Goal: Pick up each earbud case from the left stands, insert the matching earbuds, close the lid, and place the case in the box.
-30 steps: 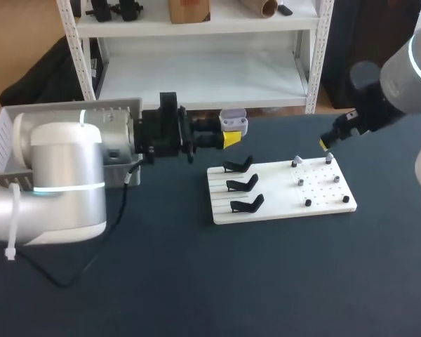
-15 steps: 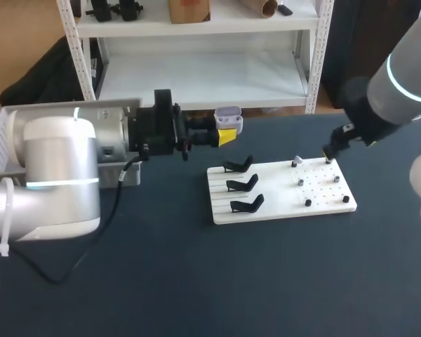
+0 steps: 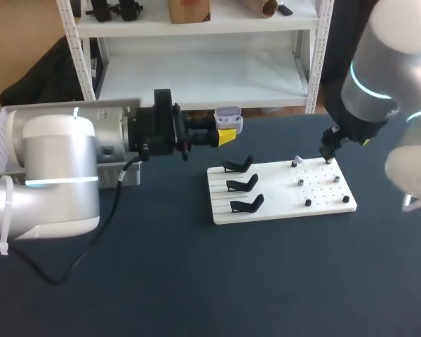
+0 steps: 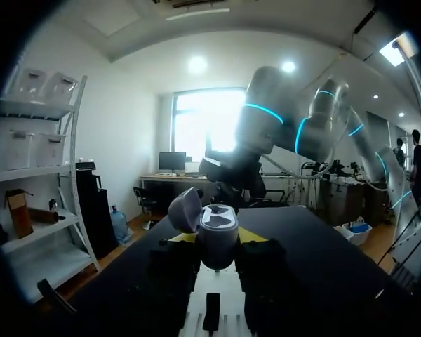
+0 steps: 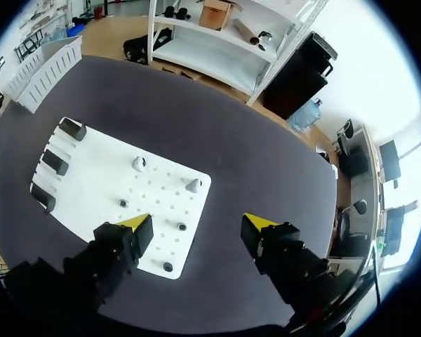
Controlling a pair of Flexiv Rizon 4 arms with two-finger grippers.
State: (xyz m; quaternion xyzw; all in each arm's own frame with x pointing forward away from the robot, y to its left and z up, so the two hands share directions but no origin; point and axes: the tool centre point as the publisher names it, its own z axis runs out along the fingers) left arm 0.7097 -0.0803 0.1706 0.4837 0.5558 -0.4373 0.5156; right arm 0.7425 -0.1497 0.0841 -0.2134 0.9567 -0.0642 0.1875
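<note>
My left gripper (image 3: pixel 224 137) clamps the open-lidded earbud case (image 4: pixel 215 235), inside unclear. My right gripper (image 5: pixel 196 221) gapes empty; my left arm (image 3: pixel 56 175) hides the box (image 3: pixel 0 137) interior.

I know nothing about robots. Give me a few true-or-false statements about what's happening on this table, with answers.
1. The left gripper holds an earbud case with its lid open. True.
2. The right gripper is clamped on an earbud. False: its fingers stand apart, with nothing between them.
3. All three black stands on the white board are empty. True.
4. The earbud case sits on a stand. False: it is held up above the table.
</note>
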